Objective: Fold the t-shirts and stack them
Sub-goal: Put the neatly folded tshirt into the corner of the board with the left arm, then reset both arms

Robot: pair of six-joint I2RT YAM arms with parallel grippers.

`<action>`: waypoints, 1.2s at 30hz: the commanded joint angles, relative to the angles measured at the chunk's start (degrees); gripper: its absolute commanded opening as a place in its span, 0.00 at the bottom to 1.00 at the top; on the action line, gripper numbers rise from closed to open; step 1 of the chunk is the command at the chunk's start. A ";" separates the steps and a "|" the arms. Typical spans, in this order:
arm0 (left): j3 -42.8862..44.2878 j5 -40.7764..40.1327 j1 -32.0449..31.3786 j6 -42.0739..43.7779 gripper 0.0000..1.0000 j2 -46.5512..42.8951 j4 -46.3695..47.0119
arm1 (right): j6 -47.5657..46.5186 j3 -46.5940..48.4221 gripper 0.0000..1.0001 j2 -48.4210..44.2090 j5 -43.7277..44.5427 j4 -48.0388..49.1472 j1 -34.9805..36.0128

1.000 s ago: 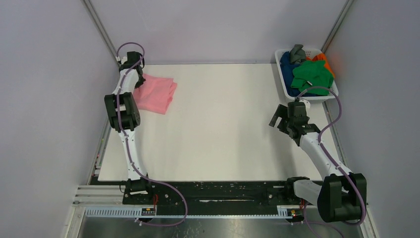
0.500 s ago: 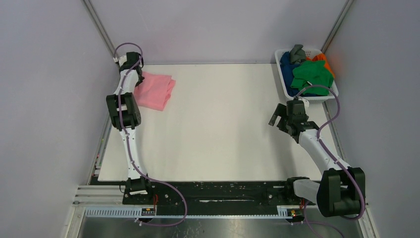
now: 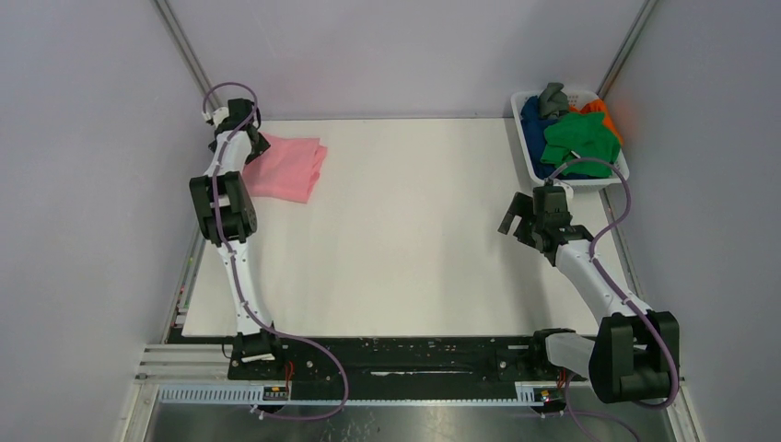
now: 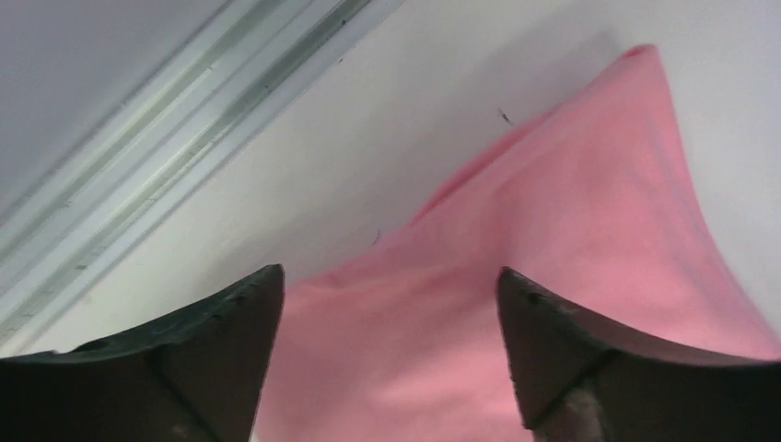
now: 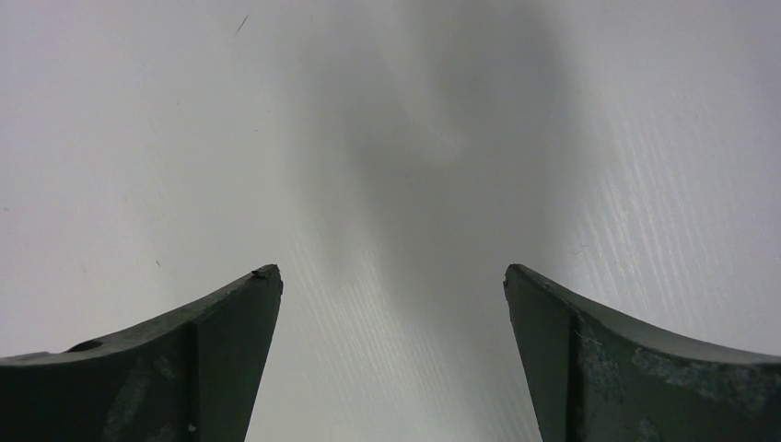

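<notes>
A folded light pink t-shirt point(image 3: 287, 170) lies on the white table point(image 3: 414, 230) at the far left corner. My left gripper point(image 3: 255, 145) hovers at its far left edge, jaws open. In the left wrist view the pink t-shirt point(image 4: 571, 239) lies under and between the spread fingers of the left gripper point(image 4: 390, 276), not pinched. More t-shirts sit bunched in the basket: green point(image 3: 580, 138), dark blue point(image 3: 534, 115), orange point(image 3: 603, 110) and grey point(image 3: 553, 95). My right gripper point(image 3: 518, 219) is open over bare table, just in front of the basket. Nothing is between the fingers of the right gripper point(image 5: 391, 272).
The white slatted basket point(image 3: 527, 149) stands at the far right corner against the wall. A metal rail point(image 4: 175, 138) runs along the table's left edge, close beside the left gripper. Grey walls enclose the table on three sides.
My left gripper has opened and let go of the pink t-shirt, and the arm has shifted a little left. The shirt lies slightly further back. The right arm barely moved.
</notes>
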 commanded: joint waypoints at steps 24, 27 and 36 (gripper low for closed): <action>-76.19 10.40 -25.30 -4.27 0.99 -77.64 21.30 | 1.89 -8.62 0.99 -19.26 -10.99 0.96 -0.16; -84.11 12.71 -31.27 -1.32 0.99 -82.23 25.83 | 2.08 -10.53 0.99 -20.44 -12.39 3.28 -0.16; -92.32 16.79 -32.79 1.57 0.99 -91.51 33.73 | 2.61 -10.96 0.99 -19.02 -12.79 3.32 -0.16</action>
